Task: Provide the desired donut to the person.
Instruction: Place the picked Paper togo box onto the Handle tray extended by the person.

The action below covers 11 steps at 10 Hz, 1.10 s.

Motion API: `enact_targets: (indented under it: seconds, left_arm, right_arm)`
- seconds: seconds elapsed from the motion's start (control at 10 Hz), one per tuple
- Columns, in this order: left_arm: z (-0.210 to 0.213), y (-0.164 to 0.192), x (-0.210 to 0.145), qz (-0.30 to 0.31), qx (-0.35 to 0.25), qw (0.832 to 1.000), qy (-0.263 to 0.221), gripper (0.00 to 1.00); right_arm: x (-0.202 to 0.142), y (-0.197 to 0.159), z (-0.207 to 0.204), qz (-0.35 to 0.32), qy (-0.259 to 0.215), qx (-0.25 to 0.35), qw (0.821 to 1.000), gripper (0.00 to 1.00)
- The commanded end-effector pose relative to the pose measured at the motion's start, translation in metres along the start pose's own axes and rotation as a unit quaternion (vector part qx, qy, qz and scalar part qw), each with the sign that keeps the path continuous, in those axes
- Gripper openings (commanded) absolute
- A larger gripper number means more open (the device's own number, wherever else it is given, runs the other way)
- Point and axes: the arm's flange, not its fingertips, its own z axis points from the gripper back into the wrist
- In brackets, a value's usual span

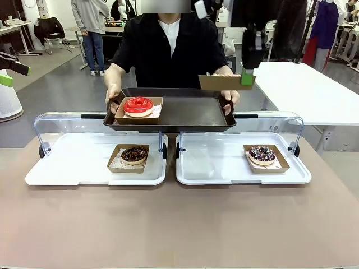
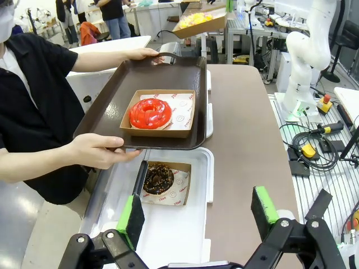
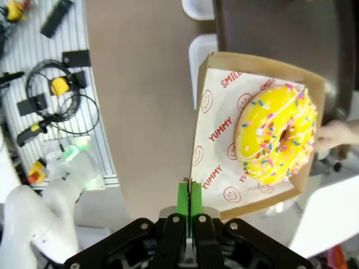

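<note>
Red print on the paper liner (image 3: 224,151) under the yellow donut (image 3: 276,133): "YUMMY" twice, plus smiley faces and what looks like "SMILE", cut off at the tray (image 3: 210,61) edge. Other liners too blurry to read.

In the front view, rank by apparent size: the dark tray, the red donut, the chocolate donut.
1. dark tray, clearly largest.
2. red donut and chocolate donut: they look alike in size; the chocolate one sits nearer the camera, so no ranking between them.

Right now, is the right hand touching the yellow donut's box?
Touching. The right wrist view shows the right hand shut on the edge of the box, green pads pinching the cardboard; the yellow donut sits inside.
</note>
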Motion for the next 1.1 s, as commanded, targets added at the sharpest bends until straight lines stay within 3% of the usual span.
enact_targets:
  seconds: [0.0,0.3,0.6,1.0]
  left_arm:
    - [0.001,-0.001,0.0,-0.001,0.002,1.0,-0.004,1.0]
    - [0.001,-0.001,0.0,-0.001,0.002,1.0,-0.004,1.0]
    - [0.001,-0.001,0.0,-0.001,0.002,1.0,-0.004,1.0]
    - [0.001,-0.001,0.0,-0.001,0.002,1.0,-0.004,1.0]
  right_arm:
    - [0.036,-0.024,0.017,0.048,0.023,-0.024,0.998,0.01]
    - [0.068,-0.048,0.002,0.111,0.011,-0.062,0.992,0.01]
    - [0.066,-0.052,-0.035,0.167,-0.002,-0.074,0.983,0.01]
    - [0.054,-0.046,-0.083,0.154,0.008,-0.038,0.987,0.01]
